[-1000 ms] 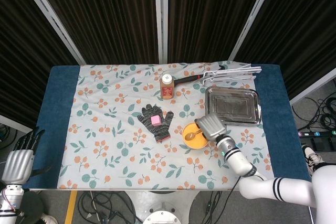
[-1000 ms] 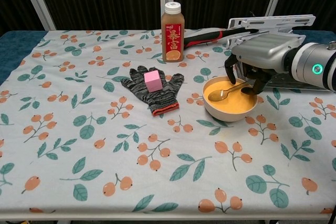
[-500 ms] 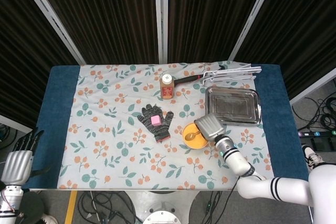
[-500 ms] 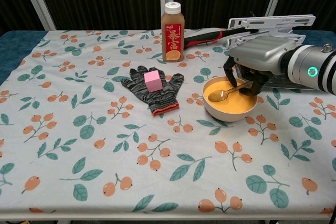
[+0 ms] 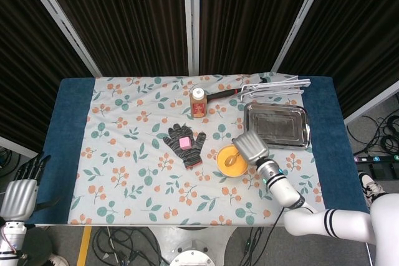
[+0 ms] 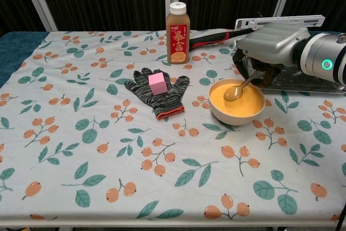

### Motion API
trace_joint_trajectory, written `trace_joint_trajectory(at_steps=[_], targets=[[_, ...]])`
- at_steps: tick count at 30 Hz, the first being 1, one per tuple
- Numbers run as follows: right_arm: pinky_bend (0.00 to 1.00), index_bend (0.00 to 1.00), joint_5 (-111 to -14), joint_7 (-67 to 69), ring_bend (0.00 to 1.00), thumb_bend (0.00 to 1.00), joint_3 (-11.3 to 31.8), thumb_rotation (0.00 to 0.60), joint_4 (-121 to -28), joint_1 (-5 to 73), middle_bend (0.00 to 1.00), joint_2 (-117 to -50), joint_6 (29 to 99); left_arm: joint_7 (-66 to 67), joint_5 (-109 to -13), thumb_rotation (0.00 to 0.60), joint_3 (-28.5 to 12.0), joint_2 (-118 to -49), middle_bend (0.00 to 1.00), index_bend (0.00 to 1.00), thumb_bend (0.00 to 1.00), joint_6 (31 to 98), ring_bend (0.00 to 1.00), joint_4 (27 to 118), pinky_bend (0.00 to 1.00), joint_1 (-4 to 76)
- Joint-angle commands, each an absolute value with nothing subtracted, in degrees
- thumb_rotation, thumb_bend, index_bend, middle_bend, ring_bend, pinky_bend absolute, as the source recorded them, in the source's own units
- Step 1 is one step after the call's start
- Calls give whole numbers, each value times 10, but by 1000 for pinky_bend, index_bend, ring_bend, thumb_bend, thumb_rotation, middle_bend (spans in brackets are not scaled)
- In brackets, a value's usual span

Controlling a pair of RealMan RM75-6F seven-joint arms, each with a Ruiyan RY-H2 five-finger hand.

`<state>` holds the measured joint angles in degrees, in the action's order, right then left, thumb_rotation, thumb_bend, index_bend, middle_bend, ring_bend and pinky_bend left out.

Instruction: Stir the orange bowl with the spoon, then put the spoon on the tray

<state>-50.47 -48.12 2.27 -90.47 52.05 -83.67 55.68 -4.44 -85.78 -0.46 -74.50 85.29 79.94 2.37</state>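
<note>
The orange bowl (image 6: 237, 103) (image 5: 230, 161) sits right of centre on the floral cloth. A metal spoon (image 6: 238, 89) has its scoop inside the bowl and its handle slanting up to the right. My right hand (image 6: 268, 51) (image 5: 250, 146) grips that handle just above the bowl's far right rim. Behind the bowl to the right lies the steel tray (image 5: 277, 125), mostly hidden by the hand in the chest view. My left hand (image 5: 19, 192) hangs off the table's near left corner, fingers apart, holding nothing.
A juice bottle (image 6: 178, 26) stands at the back centre. A grey glove (image 6: 158, 92) with a pink cube (image 6: 157, 84) on it lies left of the bowl. A red-handled tool (image 6: 208, 38) and a white wire rack (image 5: 274, 85) lie behind the tray.
My right hand rose slightly, tilting the spoon steeper. The scoop moved from the bowl's left part toward its middle. The left hand barely moved.
</note>
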Motion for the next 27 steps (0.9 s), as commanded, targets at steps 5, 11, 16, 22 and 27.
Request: trace_joint_trajectory(at_steps=[5, 11, 16, 22, 27], targets=[[1000, 660, -530, -651, 944, 402, -4, 600, -932, 567, 953, -804, 587, -43, -859, 600, -4, -745, 95, 101, 37, 854, 96, 802, 131, 22], [1000, 685, -550, -766, 944, 409, -45, 600, -902, 588, 956, -829, 588, -45, -860, 600, -3, -745, 95, 101, 37, 855, 96, 803, 131, 22], [1000, 697, -571, -798, 944, 418, -60, 600, -872, 589, 959, -857, 590, -48, -858, 600, -2, -747, 95, 101, 37, 852, 96, 800, 131, 20], [1000, 714, -585, -802, 945, 420, -63, 600, -847, 584, 960, -886, 588, -52, -857, 600, -2, -749, 95, 101, 37, 850, 96, 796, 131, 20], [1000, 728, -592, -795, 950, 423, -60, 600, -843, 579, 963, -901, 587, -55, -856, 600, -1, -752, 96, 101, 37, 849, 96, 791, 131, 19]])
